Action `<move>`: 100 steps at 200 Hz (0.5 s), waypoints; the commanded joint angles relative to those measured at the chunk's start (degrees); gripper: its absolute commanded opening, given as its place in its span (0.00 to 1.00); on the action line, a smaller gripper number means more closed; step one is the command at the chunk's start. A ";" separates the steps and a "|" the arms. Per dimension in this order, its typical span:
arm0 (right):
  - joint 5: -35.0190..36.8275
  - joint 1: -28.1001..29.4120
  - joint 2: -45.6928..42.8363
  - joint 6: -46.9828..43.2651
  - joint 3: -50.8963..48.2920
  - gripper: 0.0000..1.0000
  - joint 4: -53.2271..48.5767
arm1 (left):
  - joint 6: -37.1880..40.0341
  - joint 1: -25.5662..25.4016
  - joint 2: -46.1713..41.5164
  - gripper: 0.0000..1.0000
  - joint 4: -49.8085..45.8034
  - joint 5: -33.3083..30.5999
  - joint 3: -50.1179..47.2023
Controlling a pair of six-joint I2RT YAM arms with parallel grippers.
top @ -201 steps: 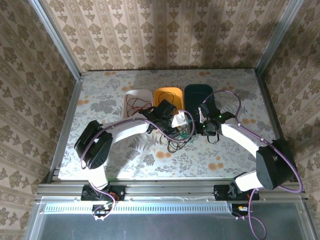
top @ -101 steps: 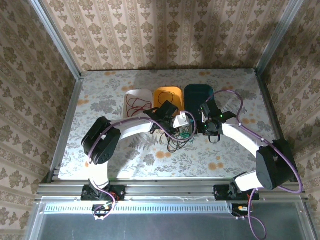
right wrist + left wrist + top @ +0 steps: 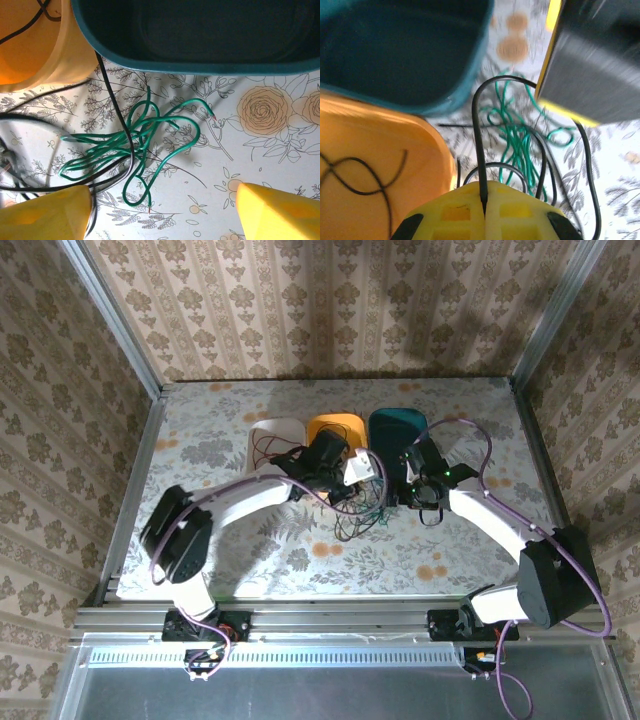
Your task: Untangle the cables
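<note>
From above, three bins stand in a row, white (image 3: 275,435), orange (image 3: 335,425) and teal (image 3: 398,425). One red wire (image 3: 266,450) lies in the white one, and the cables (image 3: 357,520) lie heaped on the table (image 3: 220,530) between left gripper (image 3: 360,475) and right gripper (image 3: 410,485). In the left wrist view the left fingers (image 3: 515,210) are clenched on one black wire (image 3: 476,130), and another black wire (image 3: 360,175) lies in the orange bin. In the right wrist view the right fingers (image 3: 45,215) stand wide apart over the green wire (image 3: 142,145) — probably one strand, two ends showing — light, limp and springy, best pinched near a free end.
</note>
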 commanded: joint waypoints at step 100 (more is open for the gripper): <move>3.58 -6.88 -10.72 5.61 -8.17 0.80 5.68 | -13.80 8.50 -9.70 0.00 5.30 23.05 -0.29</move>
